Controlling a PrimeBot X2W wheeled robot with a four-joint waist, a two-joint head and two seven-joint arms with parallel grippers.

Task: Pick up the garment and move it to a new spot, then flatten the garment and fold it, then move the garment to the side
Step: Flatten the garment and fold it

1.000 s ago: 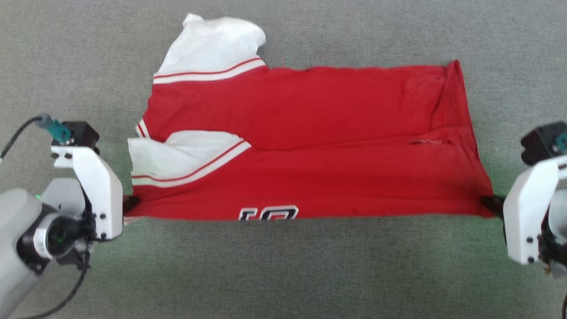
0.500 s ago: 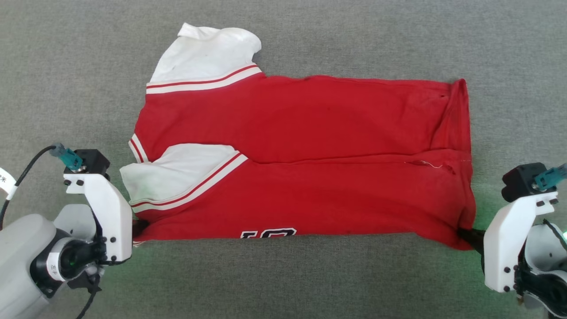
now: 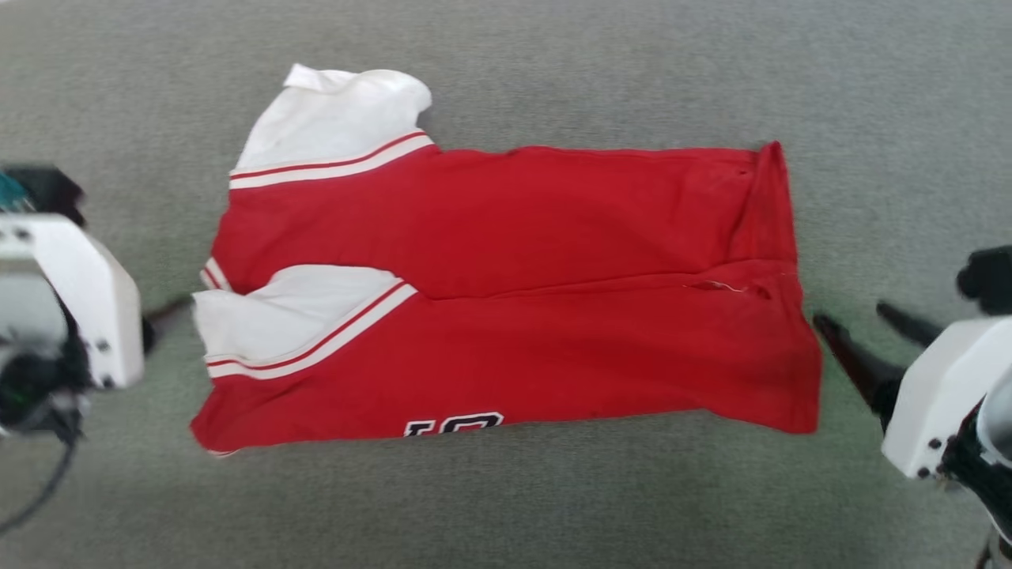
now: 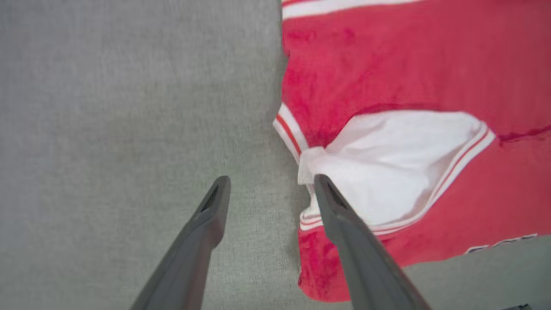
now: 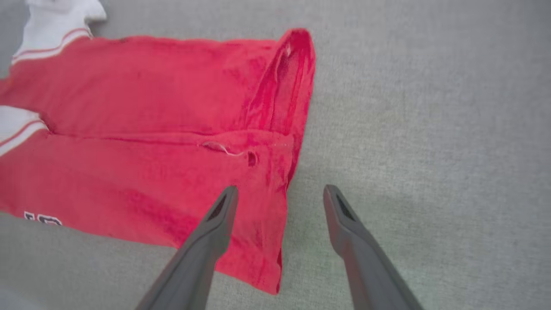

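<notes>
The black numerals (image 3: pixel 455 425) on the garment (image 3: pixel 506 316) are cut off by its near folded edge, so just a sliver shows and they cannot be read. In the blurred head view the left end effector (image 4: pixel 271 183) is mostly behind its white bracket (image 3: pixel 87 292), with one dark fingertip poking out toward the garment. Its wrist view shows both fingers spread apart and holding nothing, one crossing the edge of the near white sleeve (image 4: pixel 387 172) in the picture, though contact cannot be judged. The right end effector (image 3: pixel 854 314) also stands open and empty, its tips just beside the garment's right edge and apart from it. A small pale mark (image 3: pixel 715 286) along the middle fold is too small to identify. One garment lies folded lengthwise and flat on the grey surface (image 3: pixel 553 506), between two end effectors of two fingers each. Two sleeves are at its left end: the near one and a far white sleeve (image 3: pixel 332 118), each with striped trim
</notes>
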